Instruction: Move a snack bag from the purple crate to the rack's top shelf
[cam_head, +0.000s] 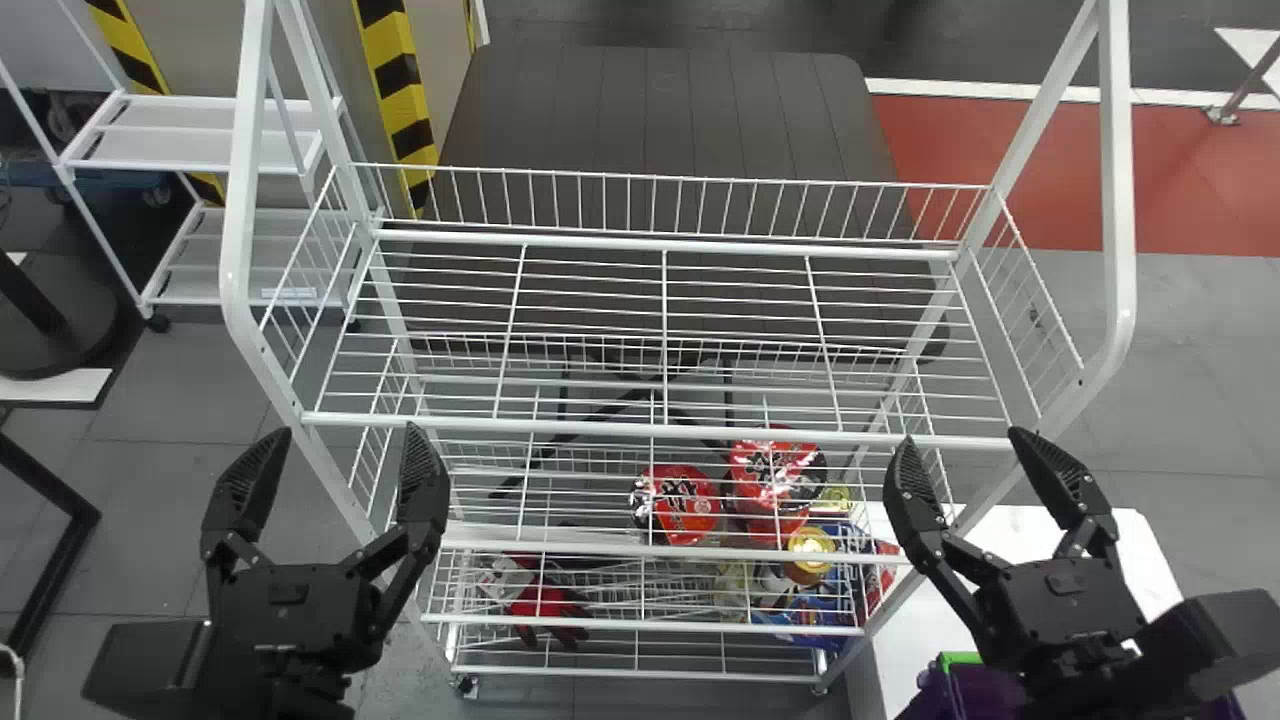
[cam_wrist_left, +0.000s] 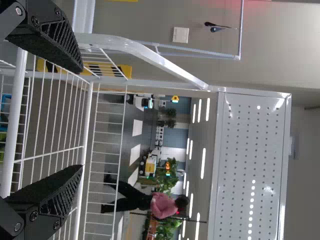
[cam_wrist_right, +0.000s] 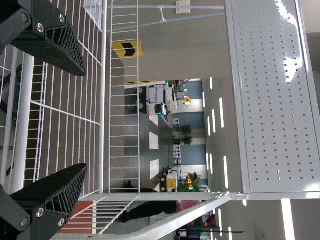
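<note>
The scene is dominated by the white wire rack (cam_head: 240, 180), by which the middle is taken up, with its top shelf (cam_head: 600, 428) spread between the uprights and edged by a wire rail on the far side. At the near right, beside the rack, a white table (cam_head: 1145, 560) is placed, and at its near end the purple crate (cam_head: 950, 695) is partly covered by the right gripper and arm. Both grippers are held up at the near side of the rack, the left gripper (cam_head: 350, 435) by its left corner and the right gripper (cam_head: 965, 440) by its right one; on each, the fingers are spread apart with nothing between them. Red snack packs (cam_head: 680, 505) are seen lower in the rack, beneath the top shelf, but the bag to be moved is presumably kept in the crate, whose contents cannot be made out. The task is therefore judged to be at its very start, with the pick to be made first. For that, the right gripper should be lowered towards the crate, clear of the rack's near right post, and a bag should be pinched gently, since thin wrapping may be crushed or let slip.
</note>
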